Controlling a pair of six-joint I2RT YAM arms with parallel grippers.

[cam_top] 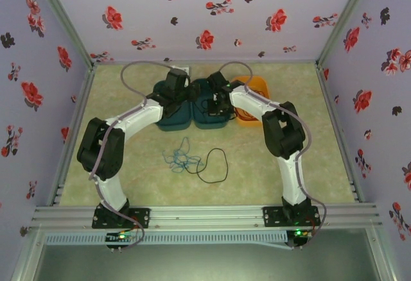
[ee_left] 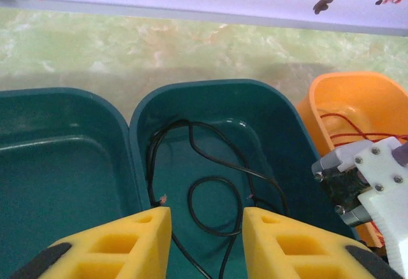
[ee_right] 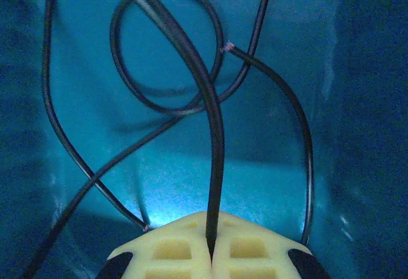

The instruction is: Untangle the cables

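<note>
Black cables lie looped on the floor of the right-hand teal bin. My right gripper is down inside this bin, shut on one black cable that rises from between its pads over the other loops. My left gripper hovers above the same bin, open, with nothing between its yellow fingers. A red cable lies in the orange bin. On the table in front, a blue cable tangle touches a black cable loop. In the top view the left gripper and right gripper sit close together.
A second teal bin stands left of the first, with no cable seen in it. The right arm's wrist hangs over the bin's right rim, near my left fingers. Flowered walls close in the table's back and sides.
</note>
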